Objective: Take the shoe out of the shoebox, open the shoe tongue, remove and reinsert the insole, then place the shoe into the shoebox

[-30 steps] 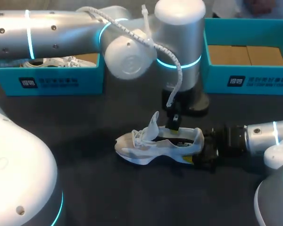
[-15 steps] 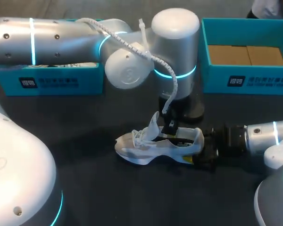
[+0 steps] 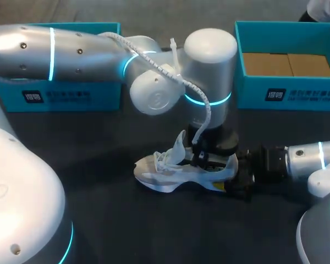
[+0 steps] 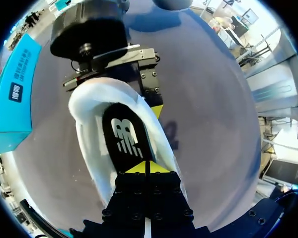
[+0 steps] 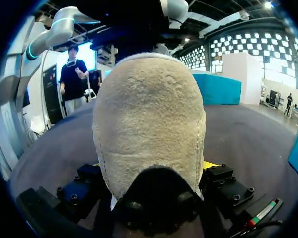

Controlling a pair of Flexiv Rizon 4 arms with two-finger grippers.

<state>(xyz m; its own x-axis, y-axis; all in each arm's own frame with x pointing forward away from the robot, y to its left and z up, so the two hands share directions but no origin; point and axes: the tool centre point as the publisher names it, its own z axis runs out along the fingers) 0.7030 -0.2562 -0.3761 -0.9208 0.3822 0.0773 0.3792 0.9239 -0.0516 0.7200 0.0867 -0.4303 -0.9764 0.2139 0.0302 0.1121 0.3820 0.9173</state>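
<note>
Sunk deeper into the shoe (image 3: 176, 170), left gripper (image 4: 149, 167) tips shut together, perhaps pinching the insole (image 4: 124, 139); keep lowering, then open, right gripper (image 5: 151, 168) clamping the heel (image 5: 149, 109).

Holds the left arm (image 3: 71, 49) past the middle, wrist pointing straight down, left gripper (image 4: 149, 167) with tips pressed together. Keeps the right arm (image 3: 308, 159) low and level, right gripper (image 3: 234, 177) clamped on the heel of the shoe (image 3: 170, 173).

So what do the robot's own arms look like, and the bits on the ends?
The left arm and right arm are thick silver-grey tubes with rounded joints and glowing cyan rings. A white coiled cable runs along the left one. The left tool and right tool are blocky, black, studded with screws, with bright yellow fingertips.
</note>
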